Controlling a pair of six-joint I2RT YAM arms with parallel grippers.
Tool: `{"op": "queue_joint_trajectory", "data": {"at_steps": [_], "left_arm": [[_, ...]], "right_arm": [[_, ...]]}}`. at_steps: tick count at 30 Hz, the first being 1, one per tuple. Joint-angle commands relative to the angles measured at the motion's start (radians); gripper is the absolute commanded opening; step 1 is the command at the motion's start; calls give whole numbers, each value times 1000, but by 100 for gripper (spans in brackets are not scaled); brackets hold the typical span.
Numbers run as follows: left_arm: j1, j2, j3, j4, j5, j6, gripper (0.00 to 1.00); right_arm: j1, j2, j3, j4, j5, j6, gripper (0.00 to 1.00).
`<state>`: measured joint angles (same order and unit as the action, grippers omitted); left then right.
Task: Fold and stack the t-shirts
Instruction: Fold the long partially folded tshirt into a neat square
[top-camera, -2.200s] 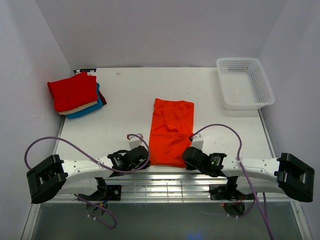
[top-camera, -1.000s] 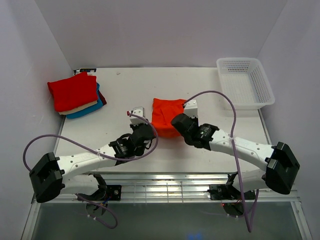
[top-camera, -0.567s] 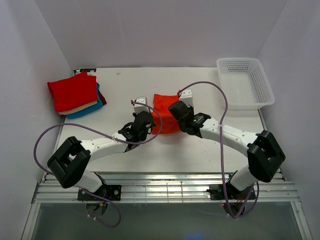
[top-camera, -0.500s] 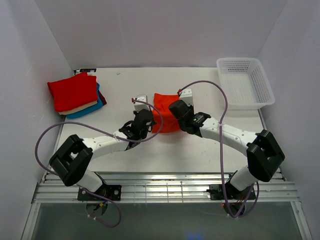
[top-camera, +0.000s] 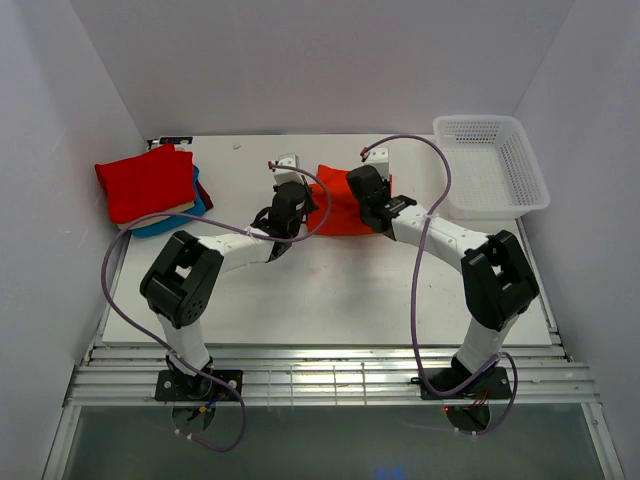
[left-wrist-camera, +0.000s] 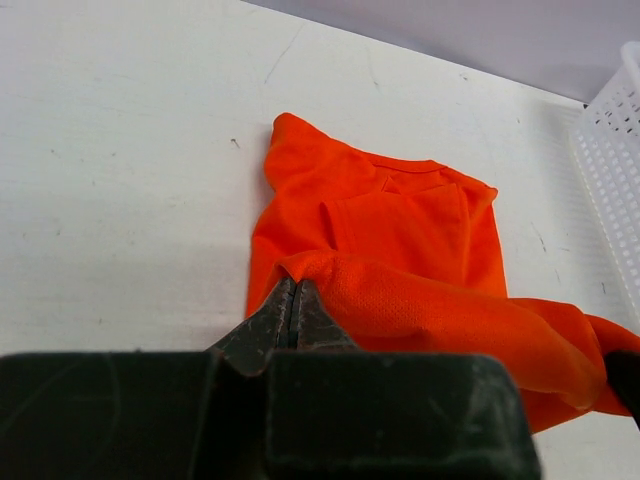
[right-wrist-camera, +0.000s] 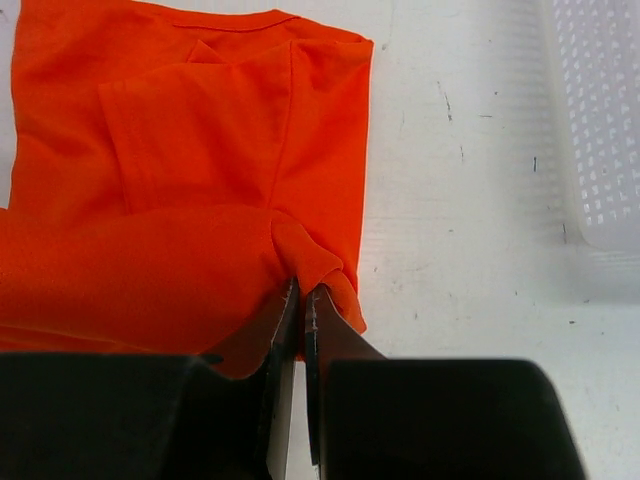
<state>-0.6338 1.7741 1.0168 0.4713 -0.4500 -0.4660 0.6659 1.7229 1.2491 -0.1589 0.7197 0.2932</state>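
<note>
Orange shirt (right-wrist-camera: 180, 150) on table (top-camera: 330, 290), far-centre; left gripper (left-wrist-camera: 292, 305) and right gripper (right-wrist-camera: 300, 300) each clamped on a hem corner, held above the cloth; best carry both corners level, match collar edge, lower flat before letting go.

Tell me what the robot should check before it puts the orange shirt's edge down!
1. Left gripper shut on the orange t-shirt: ok.
2. Right gripper shut on its other corner: ok.
3. Lifted edge level with the collar end: not ok, short of it.
4. Fold free of wrinkles: not ok, bunched at both grips.
5. Folded stack apart from both arms: ok.
</note>
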Motion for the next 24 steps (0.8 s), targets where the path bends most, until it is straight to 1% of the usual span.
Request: {"op": "queue_joint_trajectory", "data": {"at_steps": [1,4,5,7,8,9,10,11,12,13,14,15,16,17,18,19,22,23,24], "left_arm": [[45,88,89,78,95,27,0],[77,171,173,154,157,53,0],[91,226,227,174,177,56,0],[112,287,285,272,226,95,0],[121,361,331,282,250,101,4],[129,405,459,280,279,115,32],[137,442,524,268,302,118,54],[144,474,579,264,312,116,73],[146,519,679,256,307,119,83],[146,536,730,198,300,147,98],[146,548,773,170,295,156,98],[146,551,799,152,278,165,98],[146,539,795,145,263,191,98],[143,518,766,151,245,196,98],[141,492,726,168,222,199,98],[141,437,636,211,218,195,98],[141,368,530,236,220,190,98],[141,355,479,231,223,182,98],[141,343,453,228,224,176,98]], "right_arm": [[-55,76,116,96,-26,-74,8],[-89,162,200,139,-14,-106,8],[-95,200,220,148,-6,-109,8],[-117,234,263,220,20,-130,8],[-123,251,279,245,35,-135,8],[-127,285,288,319,85,-147,10],[-132,300,294,375,115,-170,26],[-134,316,306,430,145,-239,39],[-134,342,314,520,179,-280,62],[-132,354,325,556,184,-333,89],[-134,369,341,570,194,-366,96],[-134,388,380,568,220,-397,93],[-132,391,389,541,215,-399,92],[-132,377,388,539,215,-396,92],[-132,359,342,550,210,-381,92],[-131,342,310,564,192,-365,92],[-124,261,173,596,110,-309,93],[-121,229,150,593,49,-301,94],[-118,219,129,587,19,-301,98]]}}
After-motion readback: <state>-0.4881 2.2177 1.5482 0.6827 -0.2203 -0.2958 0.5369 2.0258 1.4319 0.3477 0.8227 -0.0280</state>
